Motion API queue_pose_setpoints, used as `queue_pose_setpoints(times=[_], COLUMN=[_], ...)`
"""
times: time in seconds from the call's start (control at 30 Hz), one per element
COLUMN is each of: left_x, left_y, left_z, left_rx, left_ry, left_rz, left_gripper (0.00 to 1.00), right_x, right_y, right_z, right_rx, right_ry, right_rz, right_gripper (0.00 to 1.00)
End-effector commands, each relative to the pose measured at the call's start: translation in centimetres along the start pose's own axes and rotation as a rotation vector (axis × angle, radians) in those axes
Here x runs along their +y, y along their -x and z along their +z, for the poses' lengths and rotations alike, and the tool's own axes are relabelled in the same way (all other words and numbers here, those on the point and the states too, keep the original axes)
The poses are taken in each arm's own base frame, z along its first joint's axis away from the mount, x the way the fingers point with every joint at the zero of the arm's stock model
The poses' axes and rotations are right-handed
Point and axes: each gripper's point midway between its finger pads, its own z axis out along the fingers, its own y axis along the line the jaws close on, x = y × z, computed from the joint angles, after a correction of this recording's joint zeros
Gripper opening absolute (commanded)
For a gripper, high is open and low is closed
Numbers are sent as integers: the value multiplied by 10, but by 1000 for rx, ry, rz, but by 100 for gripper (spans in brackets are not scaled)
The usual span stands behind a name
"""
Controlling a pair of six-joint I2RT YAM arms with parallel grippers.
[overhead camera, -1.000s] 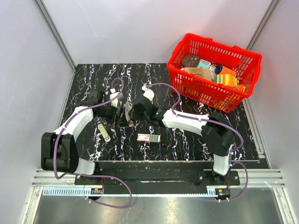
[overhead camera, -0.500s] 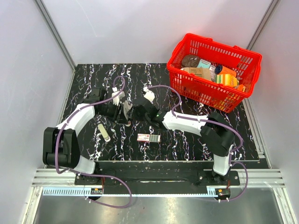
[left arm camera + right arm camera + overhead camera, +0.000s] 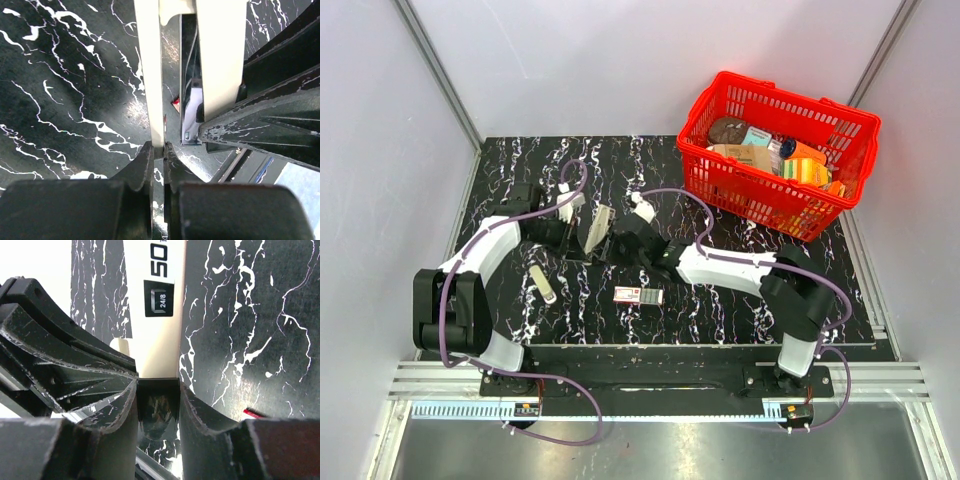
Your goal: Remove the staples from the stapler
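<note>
Since a second ago, the left end effector (image 3: 158, 150) has pinched together on the cream lid (image 3: 149, 75) of the stapler (image 3: 597, 232) and tipped it up. The right end effector (image 3: 157, 395) clamps the stapler body well above the bench (image 3: 520, 160). The staples may be reachable now.

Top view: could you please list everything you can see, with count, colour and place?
table: one, black with white veins, under everything.
basket: one, red, far right corner of the table.
groceries: several, mixed colours, inside the basket.
stapler: one, cream, lid raised, mid-table between the grippers.
box: one, small, red and white, nearer the arm bases than the stapler.
bar: one, cream, lying flat left of the box.
left gripper: one, black, shut on the stapler's thin cream plate.
right gripper: one, black, clamped on the stapler's end.
</note>
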Motion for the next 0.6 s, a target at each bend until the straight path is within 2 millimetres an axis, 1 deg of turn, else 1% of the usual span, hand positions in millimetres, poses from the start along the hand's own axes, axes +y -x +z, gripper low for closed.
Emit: queue_pose_setpoints(times=[0.0,0.17,0.37,0.57], left_x=[4,28,65,90], left_y=[19,20,27,49], left_z=[-6,-9,-22,-42], left_rx=[-15,-1,0,-25], left_ry=[48,165,380,590], left_rz=[136,190,285,418], left_gripper=[0,0,0,0], right_x=[53,32,15,9], right_y=[25,11,-2,2], right_z=[-35,-40,-45,-52], right_rx=[-65,-31,21,40], right_ry=[199,172,163,190], right_rz=[-2,-35,-75,-162], right_gripper=[0,0,0,0])
